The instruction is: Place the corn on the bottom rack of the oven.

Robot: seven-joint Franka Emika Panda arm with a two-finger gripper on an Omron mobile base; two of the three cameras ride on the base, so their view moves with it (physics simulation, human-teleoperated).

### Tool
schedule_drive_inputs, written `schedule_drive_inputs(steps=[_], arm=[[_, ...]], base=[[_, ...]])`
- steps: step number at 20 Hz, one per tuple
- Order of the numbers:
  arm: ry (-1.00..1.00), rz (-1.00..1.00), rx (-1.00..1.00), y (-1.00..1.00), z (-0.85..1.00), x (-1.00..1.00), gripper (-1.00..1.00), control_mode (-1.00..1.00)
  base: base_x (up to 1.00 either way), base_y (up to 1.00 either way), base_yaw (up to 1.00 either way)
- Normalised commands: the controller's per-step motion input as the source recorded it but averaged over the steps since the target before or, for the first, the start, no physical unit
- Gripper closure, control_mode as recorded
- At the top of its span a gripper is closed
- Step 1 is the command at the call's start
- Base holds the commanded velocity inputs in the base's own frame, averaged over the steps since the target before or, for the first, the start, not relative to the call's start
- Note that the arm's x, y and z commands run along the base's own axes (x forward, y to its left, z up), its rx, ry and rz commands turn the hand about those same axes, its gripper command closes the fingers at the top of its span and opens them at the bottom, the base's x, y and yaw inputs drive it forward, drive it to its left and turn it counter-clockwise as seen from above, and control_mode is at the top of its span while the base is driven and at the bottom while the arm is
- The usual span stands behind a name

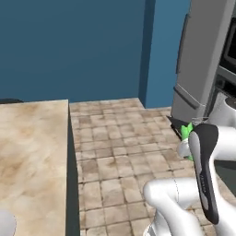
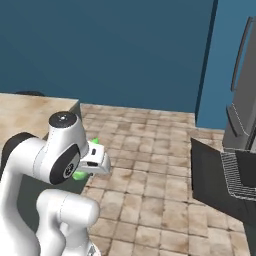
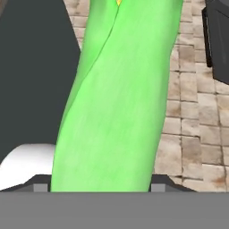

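Note:
My gripper is shut on the corn, a bright green husked cob that runs up between the two finger tips in the hand view. In the left base view the corn peeks out above the white hand, over the tiled floor. From the right base view the corn sticks out above and below the gripper. The oven stands to the right with its dark door folded down. A wire rack juts out over the door; I cannot tell whether it is the bottom rack.
A beige stone counter fills the left side, with a sharp edge toward the tiled floor. A tall grey appliance with a long handle rises at the right. Blue walls close the back.

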Motion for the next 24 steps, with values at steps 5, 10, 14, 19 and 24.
schedule_drive_inputs(steps=[5, 10, 14, 19, 24], arm=[[0.00, 0.00, 0.00, 0.00, 0.00, 0.00, 1.00, 1.00], [0.00, 0.00, 0.00, 0.00, 0.00, 0.00, 1.00, 1.00], [0.00, 0.00, 0.00, 0.00, 0.00, 0.00, 1.00, 1.00], [0.00, 0.00, 0.00, 0.00, 0.00, 0.00, 1.00, 1.00], [0.00, 0.00, 0.00, 0.00, 0.00, 0.00, 1.00, 1.00]], base=[[1.00, -0.24, -0.02], [1.00, -0.09, -0.33], [1.00, 0.00, -0.51], [1.00, 0.00, -0.52], [0.81, 0.11, -0.70]])
